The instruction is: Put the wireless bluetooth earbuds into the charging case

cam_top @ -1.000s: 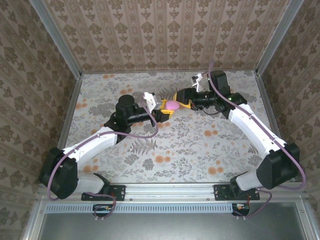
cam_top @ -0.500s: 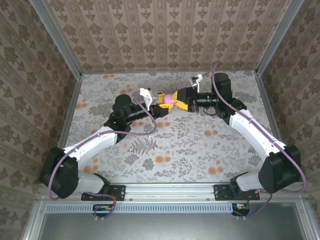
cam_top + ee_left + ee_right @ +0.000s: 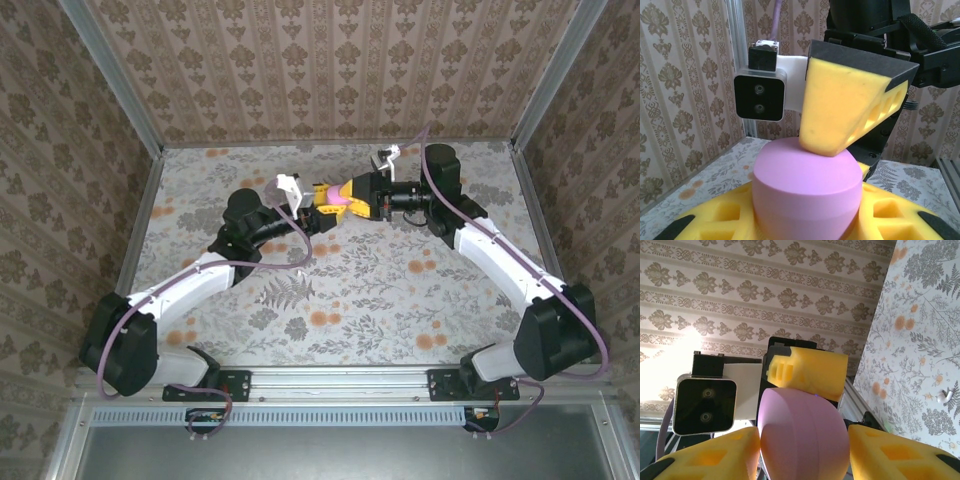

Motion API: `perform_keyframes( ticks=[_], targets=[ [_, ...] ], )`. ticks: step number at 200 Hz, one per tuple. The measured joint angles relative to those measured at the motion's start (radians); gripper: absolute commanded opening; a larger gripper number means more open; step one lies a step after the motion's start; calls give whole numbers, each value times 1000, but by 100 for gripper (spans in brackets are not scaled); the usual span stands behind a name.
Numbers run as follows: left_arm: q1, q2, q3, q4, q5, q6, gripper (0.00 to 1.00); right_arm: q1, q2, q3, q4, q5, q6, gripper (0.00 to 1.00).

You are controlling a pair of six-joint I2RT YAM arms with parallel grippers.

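Noted one pink case, underside cut off, pinched by left gripper and right gripper alike. Counted one white earbud on table, fully in view.

A worktop with a grey surface printed with ferns, leaves and scattered orange blossoms forms the floor of a boxed enclosure. Three upright walls, papered in beige with brown damask medallions set in vertical stripes, close it at the back and on both sides. Slanted aluminium frame posts stand at the back corners. An aluminium rail runs along the near edge, with a plain dark grey panel below it. In the right wrist view a bright patch of glare washes out part of the wallpaper.
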Motion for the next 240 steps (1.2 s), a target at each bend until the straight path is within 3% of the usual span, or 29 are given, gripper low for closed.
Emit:
perform_keyframes(
  ticks=[68, 97, 135, 145, 167, 240],
  targets=[
    [7, 9, 0, 12, 10, -8, 25, 0, 18, -10, 73, -6, 68, 32],
    [7, 9, 0, 10, 7, -7, 32, -2, 18, -14, 85, -6, 84, 28],
    [6, 9, 0, -16, 0, 14, 54, -17, 16, -27, 80, 12, 75, 24],
    [7, 9, 0, -33, -5, 18, 60, -30, 12, -40, 77, 34, 66, 23],
    [7, 3, -9, -75, -49, 39, 65, -70, 6, -71, 56, 98, 53, 23],
    [23, -105, -90, -199, -271, 61, 67, -106, 51, -182, -84, 435, -85, 23]
  ],
)
